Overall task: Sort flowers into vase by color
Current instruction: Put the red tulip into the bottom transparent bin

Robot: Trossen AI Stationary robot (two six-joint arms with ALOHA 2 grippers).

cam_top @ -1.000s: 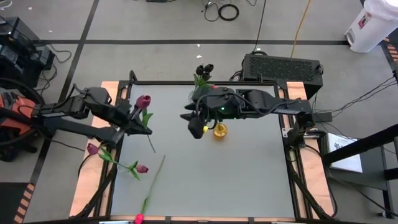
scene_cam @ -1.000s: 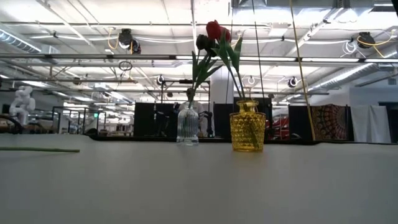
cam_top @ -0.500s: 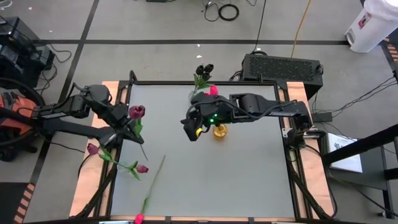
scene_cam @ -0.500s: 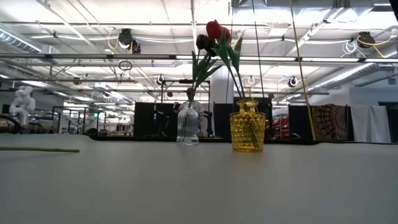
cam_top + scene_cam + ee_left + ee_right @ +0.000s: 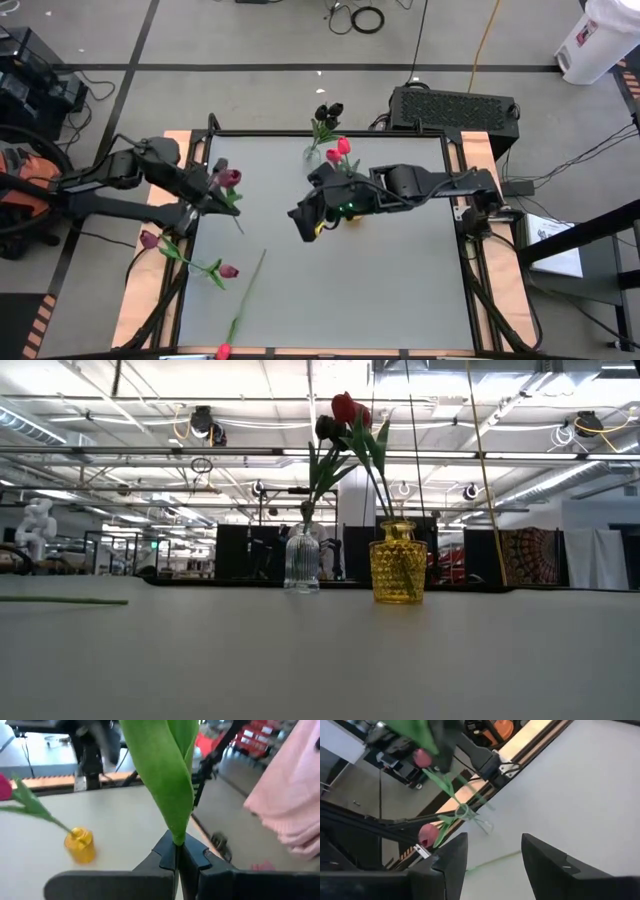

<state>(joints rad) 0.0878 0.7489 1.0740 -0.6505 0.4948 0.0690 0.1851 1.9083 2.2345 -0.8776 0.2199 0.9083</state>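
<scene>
From where I am standing, the left gripper (image 5: 213,192) is hovering over the table's (image 5: 400,290) nine o'clock edge with its fingers clamped together on the stem of a maroon tulip (image 5: 229,177); in the left wrist view a broad green leaf (image 5: 167,775) is rising straight out from between the closed fingers; the head is pointing towards about eleven o'clock and the stem is trailing back towards five o'clock below the grip, so the flower's long axis is running slantwise across the table rather than upright.

The right gripper (image 5: 303,221) is hanging near the table's centre with its fingers (image 5: 547,865) standing apart and holding nothing.

The yellow vase (image 5: 398,563) is sitting just behind that arm, at roughly three o'clock from the held tulip and well apart from it, with red tulips (image 5: 340,150) already in it; the clear vase (image 5: 301,559) is standing at the twelve o'clock edge with dark tulips (image 5: 328,111).

The left arm is the one carrying, so the coming move, as I judge it, is turning on drawing the flower leftward and tipping the stem upright; a maroon head belongs in the vase with the other maroon ones.

Two maroon tulips are standing in another clear vase by the left edge, and one red tulip is lying near the seven o'clock corner, far nearer the left arm.
</scene>
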